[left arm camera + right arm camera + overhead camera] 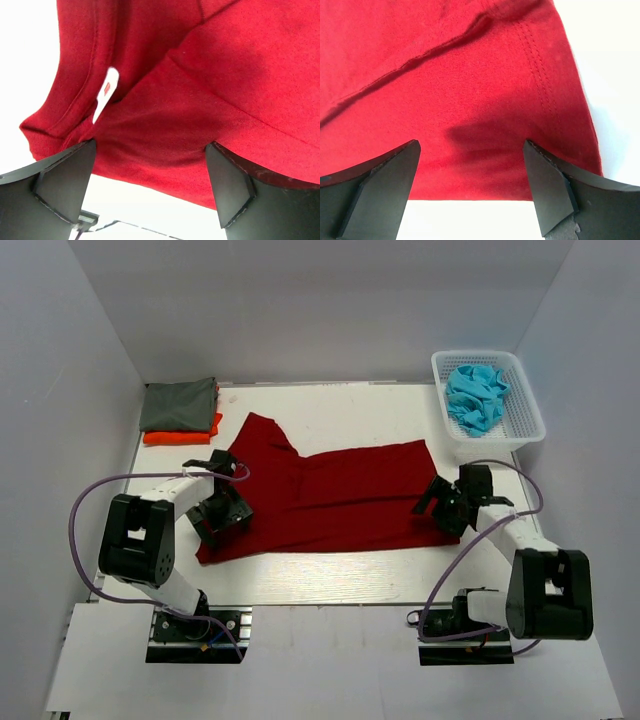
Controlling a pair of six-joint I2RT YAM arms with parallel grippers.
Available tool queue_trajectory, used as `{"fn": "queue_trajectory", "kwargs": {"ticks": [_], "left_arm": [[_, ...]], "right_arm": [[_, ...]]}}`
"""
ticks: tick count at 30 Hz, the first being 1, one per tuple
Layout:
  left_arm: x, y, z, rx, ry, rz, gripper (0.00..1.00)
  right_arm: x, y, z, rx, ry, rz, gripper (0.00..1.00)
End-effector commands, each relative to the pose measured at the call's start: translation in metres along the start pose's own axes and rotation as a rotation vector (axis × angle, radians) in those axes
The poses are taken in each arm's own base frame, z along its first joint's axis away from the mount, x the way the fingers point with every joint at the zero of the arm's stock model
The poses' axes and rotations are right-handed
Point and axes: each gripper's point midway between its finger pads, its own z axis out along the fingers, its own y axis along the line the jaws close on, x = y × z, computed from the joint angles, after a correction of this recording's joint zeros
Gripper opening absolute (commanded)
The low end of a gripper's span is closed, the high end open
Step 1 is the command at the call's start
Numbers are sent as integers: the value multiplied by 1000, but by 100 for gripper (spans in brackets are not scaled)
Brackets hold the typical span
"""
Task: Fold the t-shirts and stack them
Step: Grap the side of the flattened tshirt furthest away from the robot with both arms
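The dark red t-shirt [330, 500] lay spread across the middle of the table [330, 585], neck end towards my left and hem towards my right. My left claw [222, 515] hung over its near edge by the collar, fingers apart and clamped on nothing. The white neck label [106, 92] showed just ahead in the wrist view. My right claw [447, 505] was likewise spread wide and empty over the near hem corner, with the double stitching [536, 65] running off ahead of it.

I judged the step to be taking the near edge at both ends for a fold away from me. To do it well, each claw had to come down until one finger slid under the edge and pinch every layer, not just the top one. Then both ends had to rise evenly, with the cloth taut between them. The grey-green t-shirt [180, 405] sat on the orange t-shirt [182, 438] in the far left corner.
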Motion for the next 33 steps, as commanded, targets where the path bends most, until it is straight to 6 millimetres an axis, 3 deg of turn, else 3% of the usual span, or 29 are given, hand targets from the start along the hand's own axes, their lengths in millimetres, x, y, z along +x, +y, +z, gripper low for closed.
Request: {"fn": "queue_trajectory", "kwargs": {"ticks": [1, 4, 5, 6, 7, 9, 10, 12, 14, 15, 16, 17, 18, 19, 20, 21, 22, 23, 26, 30, 33], "left_arm": [[13, 44, -11, -168, 38, 37, 100], [-6, 18, -37, -46, -33, 113, 100], [-20, 2, -55, 29, -87, 121, 100], [-29, -6, -65, 75, -120, 157, 100], [-48, -25, -82, 150, -192, 160, 100], [-70, -43, -100, 216, -278, 184, 100], [-90, -60, -116, 270, -345, 182, 100], [-109, -78, -125, 297, -387, 198, 100], [-141, -100, -125, 272, -435, 221, 100], [-155, -102, -122, 236, -442, 206, 100], [-179, -118, -141, 256, -498, 217, 100], [-185, -126, -109, 180, -437, 232, 100], [-199, -129, -104, 134, -453, 224, 100], [-223, -148, -126, 172, -514, 231, 100], [-228, -157, -92, 119, -465, 255, 100], [-236, -169, -88, 129, -465, 268, 100], [-259, -184, -106, 181, -525, 252, 100], [-265, -191, -99, 179, -530, 268, 100], [-284, -216, -75, 206, -572, 264, 100], [-298, -241, -61, 299, -641, 225, 100], [-305, -252, -64, 353, -687, 203, 100]], "right_arm": [[75, -46, -26, 173, 266, 14, 90], [47, -19, -39, 63, 193, -87, 90], [29, -7, -46, 23, 139, -133, 90], [24, 3, -49, -16, 135, -149, 90], [-5, 21, -59, -52, 59, -197, 90], [-22, 35, -64, -87, 20, -222, 90], [-43, 50, -73, -112, -38, -240, 90], [-62, 57, -69, -116, -90, -265, 90], [-89, 72, -70, -125, -168, -287, 90], [-94, 68, -59, -91, -156, -286, 90], [-104, 80, -61, -96, -181, -297, 90], [-110, 81, -58, -83, -192, -309, 90], [-123, 91, -63, -92, -219, -334, 90], [-126, 100, -51, -84, -193, -372, 90], [-130, 96, -49, -40, -191, -382, 90], [-139, 110, -47, -39, -205, -404, 90], [-139, 105, -37, -8, -180, -414, 90], [-145, 94, -29, 74, -191, -412, 90], [-152, 98, -20, 112, -197, -407, 90], [-155, 118, -16, 46, -193, -392, 90], [-152, 126, -11, 10, -174, -385, 90]]}}
